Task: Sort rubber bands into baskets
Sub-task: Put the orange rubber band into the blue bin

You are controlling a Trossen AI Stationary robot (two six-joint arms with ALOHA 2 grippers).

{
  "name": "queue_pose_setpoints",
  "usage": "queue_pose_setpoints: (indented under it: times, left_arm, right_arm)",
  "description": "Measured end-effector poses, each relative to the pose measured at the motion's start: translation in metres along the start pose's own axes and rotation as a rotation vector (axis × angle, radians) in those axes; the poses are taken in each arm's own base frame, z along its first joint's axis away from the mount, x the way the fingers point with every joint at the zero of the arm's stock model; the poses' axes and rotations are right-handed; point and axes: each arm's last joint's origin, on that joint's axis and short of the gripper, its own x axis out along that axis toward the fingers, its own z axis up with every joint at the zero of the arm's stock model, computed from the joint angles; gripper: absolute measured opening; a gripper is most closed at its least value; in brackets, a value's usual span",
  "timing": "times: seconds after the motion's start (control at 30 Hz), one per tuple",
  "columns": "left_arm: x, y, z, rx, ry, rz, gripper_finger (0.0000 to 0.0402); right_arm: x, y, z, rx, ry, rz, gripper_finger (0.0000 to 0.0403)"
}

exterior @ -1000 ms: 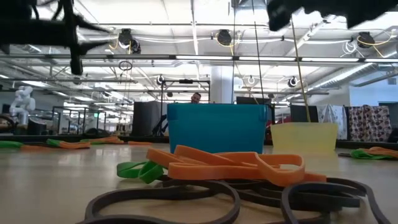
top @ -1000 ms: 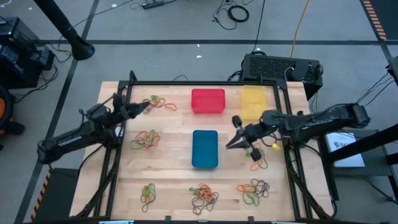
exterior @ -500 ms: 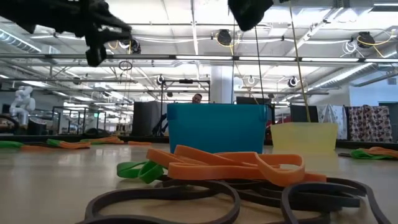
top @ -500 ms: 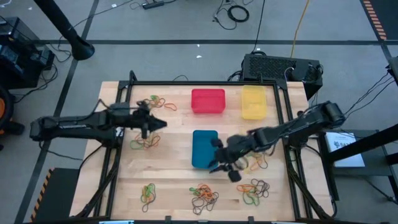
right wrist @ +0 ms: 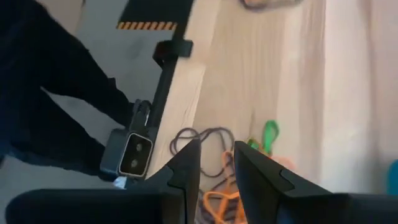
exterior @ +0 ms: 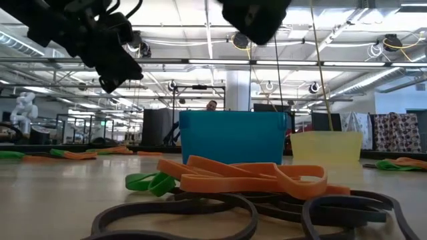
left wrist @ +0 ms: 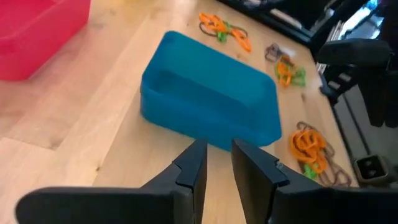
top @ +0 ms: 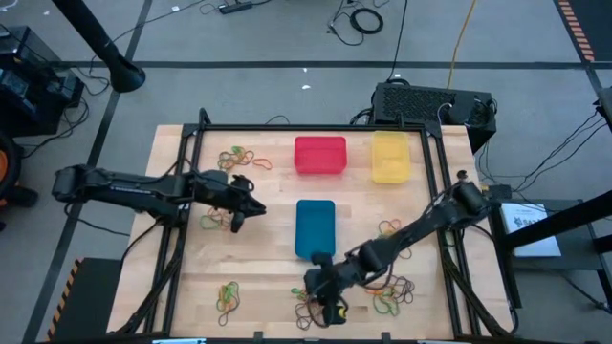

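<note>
Closest to the front edge of the pale wooden tabletop (top: 268,258) lies a tangle of thin rubber bands (top: 314,304), flat orange loops over dark ones with a scrap of green. The right hand (top: 328,298) hangs just over this heap, its dark fingers (right wrist: 186,171) set a narrow gap apart with nothing between them. Two more small heaps sit along the same edge, one near each front corner.

Further in, the blue basket (top: 315,228) stands at the middle, a smooth plastic tub with rounded corners, bare wood all round it. To its left the left hand (top: 251,207) hovers beside another cluster of bands, fingers (left wrist: 193,168) likewise a narrow slot apart and holding nothing.

At the back, the red basket (top: 319,155) and the yellow basket (top: 389,157) stand side by side, close but apart, with one more cluster left of the red one. A black frame (top: 316,128) runs along the back and sides.
</note>
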Motion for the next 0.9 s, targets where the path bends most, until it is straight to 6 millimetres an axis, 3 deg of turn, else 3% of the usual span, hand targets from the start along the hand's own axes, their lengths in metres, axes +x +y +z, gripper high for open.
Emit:
queue_pose_setpoints:
  times: [0.13,0.37,0.9]
  left_arm:
    - [0.004,0.000,-0.002,0.024,0.022,0.000,0.0079]
    - [0.005,0.001,-0.003,0.029,0.027,0.001,0.0079]
    - [0.005,0.001,-0.003,0.026,0.027,0.001,0.0079]
  right_arm:
    - [0.017,0.001,-0.013,0.147,0.057,-0.027,0.0091]
    - [0.028,0.000,-0.032,0.297,0.153,-0.130,0.0091]
    - [0.031,-0.005,-0.049,0.328,0.150,-0.247,0.0091]
